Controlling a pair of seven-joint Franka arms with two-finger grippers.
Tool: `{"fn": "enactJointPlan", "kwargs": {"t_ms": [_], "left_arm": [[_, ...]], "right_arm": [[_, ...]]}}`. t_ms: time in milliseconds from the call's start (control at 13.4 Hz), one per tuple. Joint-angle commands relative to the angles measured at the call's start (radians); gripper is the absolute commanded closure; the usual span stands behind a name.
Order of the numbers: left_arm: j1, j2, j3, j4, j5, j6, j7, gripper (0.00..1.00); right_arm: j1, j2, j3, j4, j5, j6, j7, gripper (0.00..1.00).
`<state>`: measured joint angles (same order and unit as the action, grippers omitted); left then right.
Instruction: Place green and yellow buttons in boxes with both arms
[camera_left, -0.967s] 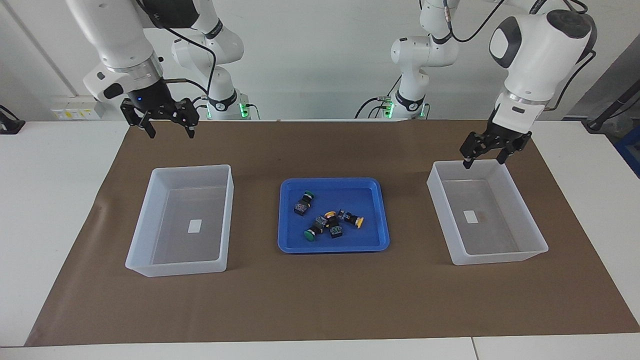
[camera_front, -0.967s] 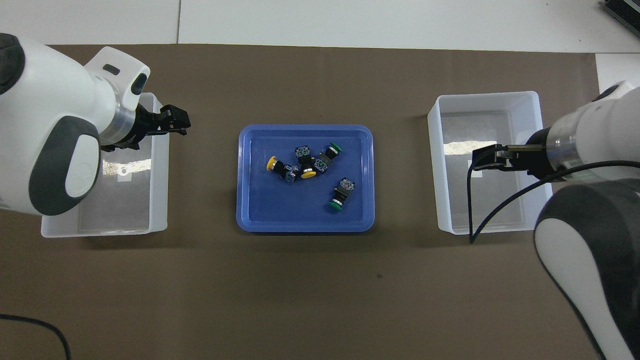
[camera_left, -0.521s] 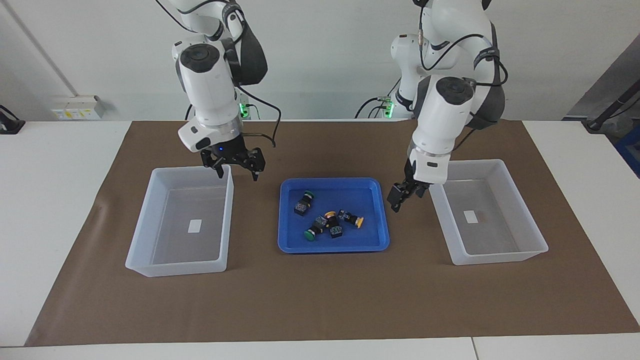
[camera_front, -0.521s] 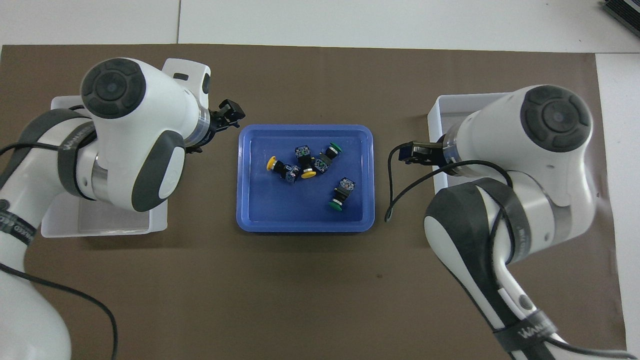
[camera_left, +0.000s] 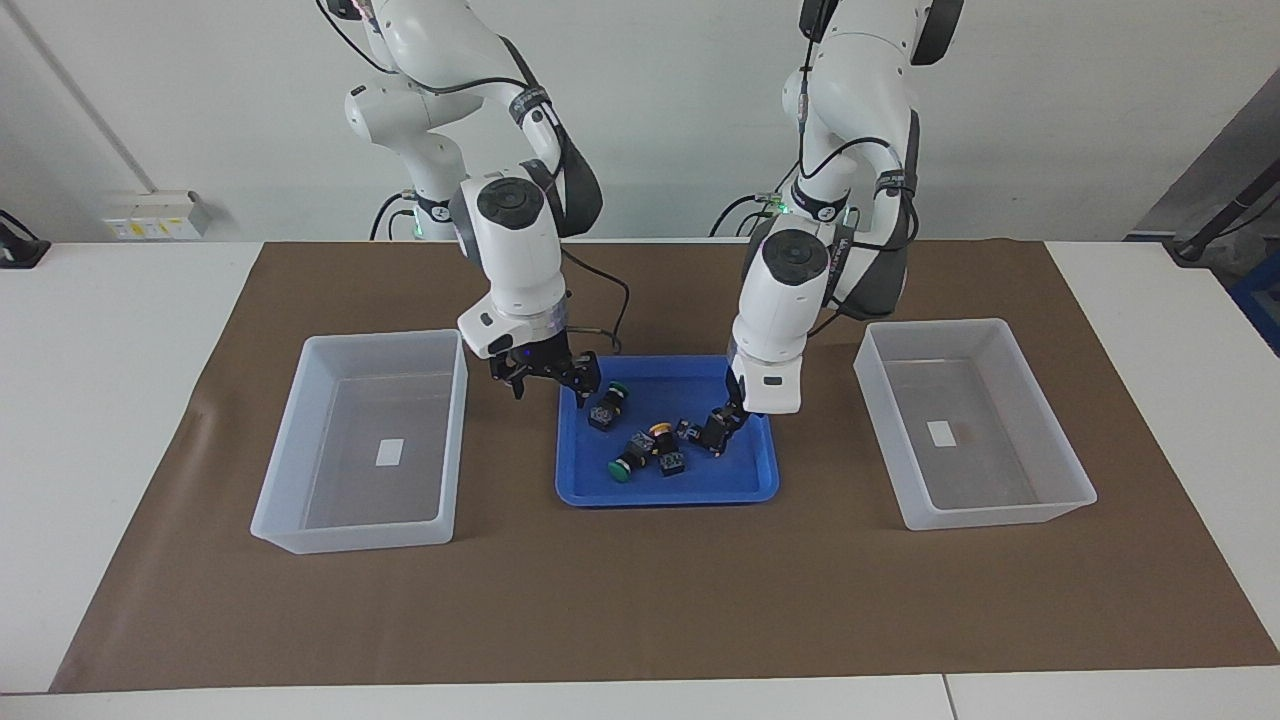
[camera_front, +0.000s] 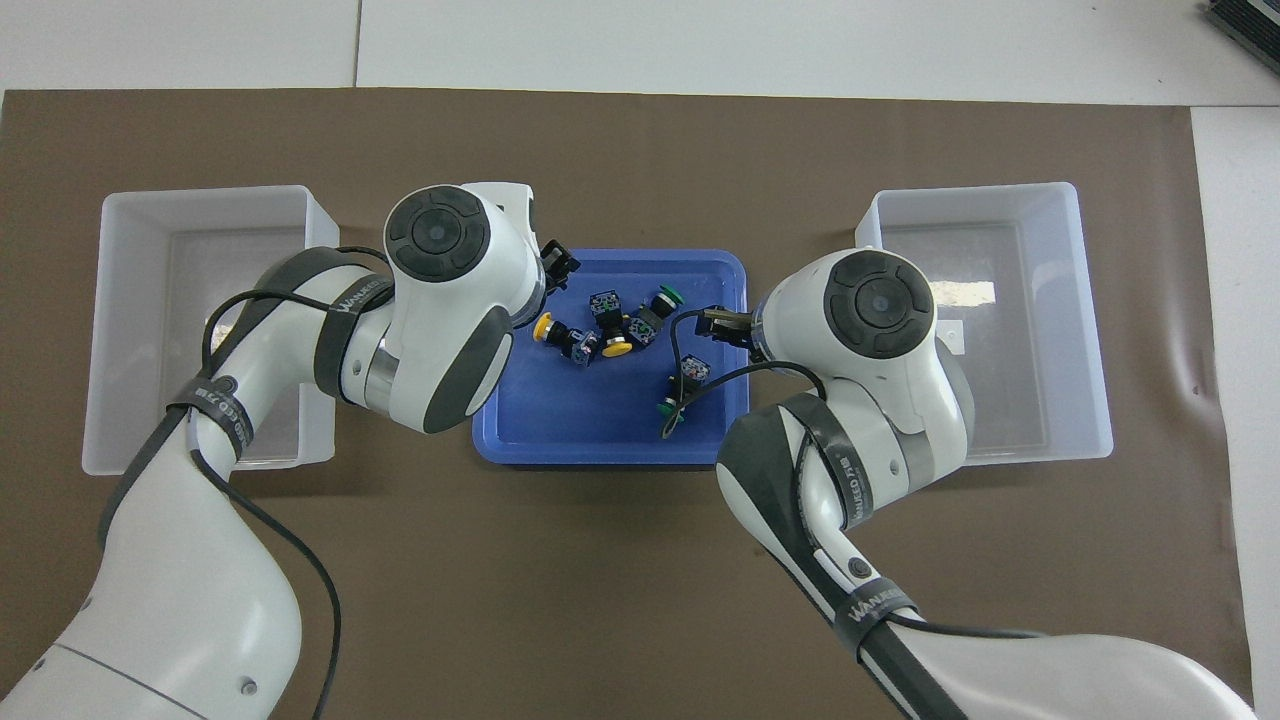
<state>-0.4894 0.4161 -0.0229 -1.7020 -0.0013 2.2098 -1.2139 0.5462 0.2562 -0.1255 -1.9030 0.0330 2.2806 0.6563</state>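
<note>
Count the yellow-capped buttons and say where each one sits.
2, both in the blue tray. One yellow button lies toward the left arm's end, beside the left pincer. The other yellow button lies mid-tray among the clustered black bodies. None looks hidden.

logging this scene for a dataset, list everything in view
table: one, white, under everything
mat: one, brown, on the table
blue tray: one, mid-mat between the boxes
boxes: two, translucent white, one toward each arm's end, nothing in them but a white label each
green buttons: two, black bodies, in the tray
yellow buttons: two, black bodies, in the tray
arms: two, white, both reaching to the tray
right gripper: black, open, over the tray's edge beside a green button
left gripper: black, low over a yellow button
</note>
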Motion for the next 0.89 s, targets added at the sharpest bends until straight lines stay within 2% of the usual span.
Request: {"fn": "enactJointPlan", "kwargs": {"t_ms": [0,74,447,521,670,744,819], "left_arm": [[-0.046,0.036,0.015,-0.007,-0.011,0.045,-0.083,0.02],[-0.057,0.044,0.015,-0.014,-0.011,0.071,-0.104,0.06],[-0.093,0.024,0.018,-0.122,-0.009,0.171,-0.107,0.43],[-0.093,0.023,0.017,-0.119,-0.009,0.16,-0.107,0.54],[-0.093,0.023,0.02,-0.113,-0.005,0.148,-0.107,0.89],[-0.092,0.023,0.021,-0.111,0.003,0.14,-0.102,1.0],[-0.089,0.023,0.021,-0.104,0.013,0.134,-0.101,1.0]], "right_arm": [[0.015,0.008,0.003,-0.039,0.039,0.063,0.022,0.0],[0.021,0.008,0.003,-0.056,0.041,0.075,0.026,0.0],[0.066,0.02,0.003,-0.103,0.094,0.148,0.08,0.0],[0.066,0.026,0.003,-0.103,0.094,0.155,0.098,0.0],[0.067,0.04,0.003,-0.105,0.094,0.163,0.135,0.0],[0.067,0.041,0.003,-0.103,0.094,0.161,0.14,0.0],[0.067,0.041,0.003,-0.105,0.099,0.163,0.152,0.0]]}}
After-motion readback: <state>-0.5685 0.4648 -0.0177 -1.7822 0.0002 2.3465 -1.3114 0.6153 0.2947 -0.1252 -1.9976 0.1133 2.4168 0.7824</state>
